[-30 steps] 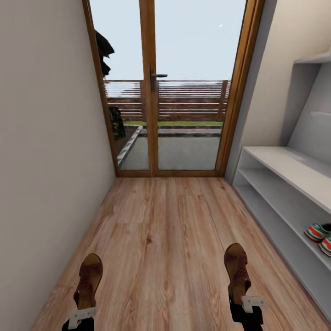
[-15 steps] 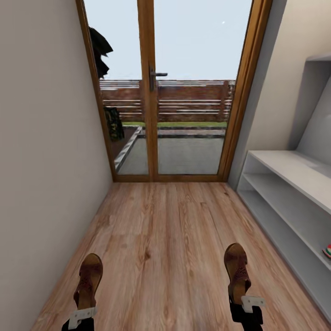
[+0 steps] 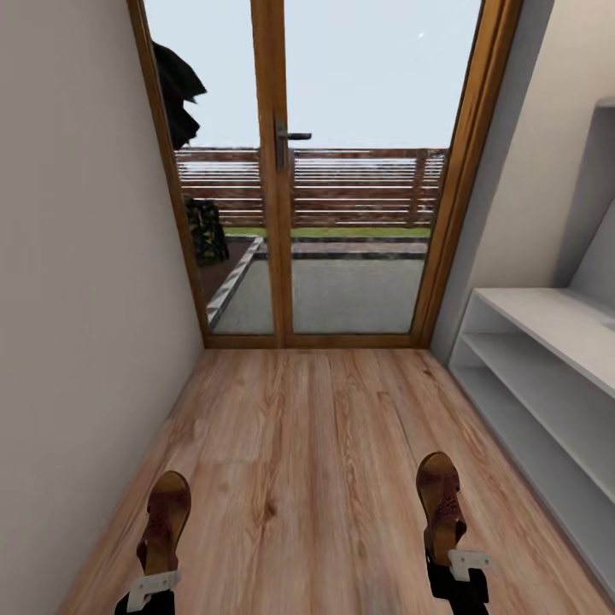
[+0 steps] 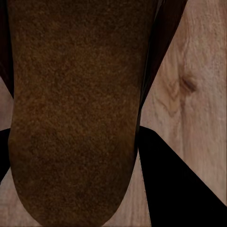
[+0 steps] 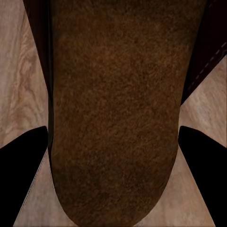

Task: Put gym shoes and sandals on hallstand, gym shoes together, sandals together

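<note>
Each gripper holds one dark-brown sandal above the corridor floor (image 3: 307, 444). My left gripper (image 3: 152, 582) is shut on the heel of the left sandal (image 3: 165, 517), whose toe points toward the door. My right gripper (image 3: 461, 565) is shut on the heel of the right sandal (image 3: 440, 502). The left wrist view looks along the brown footbed of its sandal (image 4: 75, 109) between black fingers (image 4: 179, 184). The right wrist view shows the other sandal (image 5: 116, 109) and its fingers (image 5: 19, 175) the same way. The pale grey hallstand (image 3: 547, 320) runs along the right wall. The gym shoes are out of view.
A wood-framed glass door (image 3: 282, 171) with a dark handle closes the corridor ahead. A plain wall (image 3: 77, 299) bounds the left side. Wood plank floor lies between the wall and the hallstand.
The camera has moved forward toward the door, so the whole view shifted. The gym shoes in the hallstand's low compartment slid out of the picture at right. Both sandals stay held.
</note>
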Controlling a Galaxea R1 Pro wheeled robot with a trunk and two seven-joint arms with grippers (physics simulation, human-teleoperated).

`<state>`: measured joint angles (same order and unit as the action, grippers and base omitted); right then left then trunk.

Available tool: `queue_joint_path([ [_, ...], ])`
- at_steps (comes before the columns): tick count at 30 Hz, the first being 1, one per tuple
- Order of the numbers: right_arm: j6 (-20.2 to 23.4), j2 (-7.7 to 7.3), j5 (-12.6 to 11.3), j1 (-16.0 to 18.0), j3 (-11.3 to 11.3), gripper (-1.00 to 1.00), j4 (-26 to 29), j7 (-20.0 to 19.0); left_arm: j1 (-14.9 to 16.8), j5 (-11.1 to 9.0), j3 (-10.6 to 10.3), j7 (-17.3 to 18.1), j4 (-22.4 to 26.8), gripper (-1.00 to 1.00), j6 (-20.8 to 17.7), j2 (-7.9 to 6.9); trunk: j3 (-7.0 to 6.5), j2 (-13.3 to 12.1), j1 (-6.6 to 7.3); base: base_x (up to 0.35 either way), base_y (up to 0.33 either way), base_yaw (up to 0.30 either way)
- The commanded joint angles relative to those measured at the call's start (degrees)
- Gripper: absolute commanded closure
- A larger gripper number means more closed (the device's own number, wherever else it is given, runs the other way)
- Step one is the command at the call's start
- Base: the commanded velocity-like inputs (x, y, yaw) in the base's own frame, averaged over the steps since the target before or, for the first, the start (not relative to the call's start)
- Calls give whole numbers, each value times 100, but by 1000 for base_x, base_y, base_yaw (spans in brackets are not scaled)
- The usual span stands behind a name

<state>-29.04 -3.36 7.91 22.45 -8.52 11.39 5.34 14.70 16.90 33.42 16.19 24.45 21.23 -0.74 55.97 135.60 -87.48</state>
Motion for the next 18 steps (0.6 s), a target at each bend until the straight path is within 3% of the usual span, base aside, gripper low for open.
queue_joint_path([
  [1, -15, 2, 62, 5, -27, 100, -5, 28, 6, 50, 50, 43, -2, 100, 22, 4, 5, 2, -2, 340, 0, 0],
  [9, -14, 2, 62, 5, -27, 100, 0, 28, 6, 50, 50, 43, -2, 100, 24, 4, 0, 2, -2, 340, 0, -34],
  [18, -15, 2, 61, 4, -27, 100, 0, 28, 5, 50, 50, 43, -2, 100, 29, 4, -26, 2, -2, 340, 0, -215],
])
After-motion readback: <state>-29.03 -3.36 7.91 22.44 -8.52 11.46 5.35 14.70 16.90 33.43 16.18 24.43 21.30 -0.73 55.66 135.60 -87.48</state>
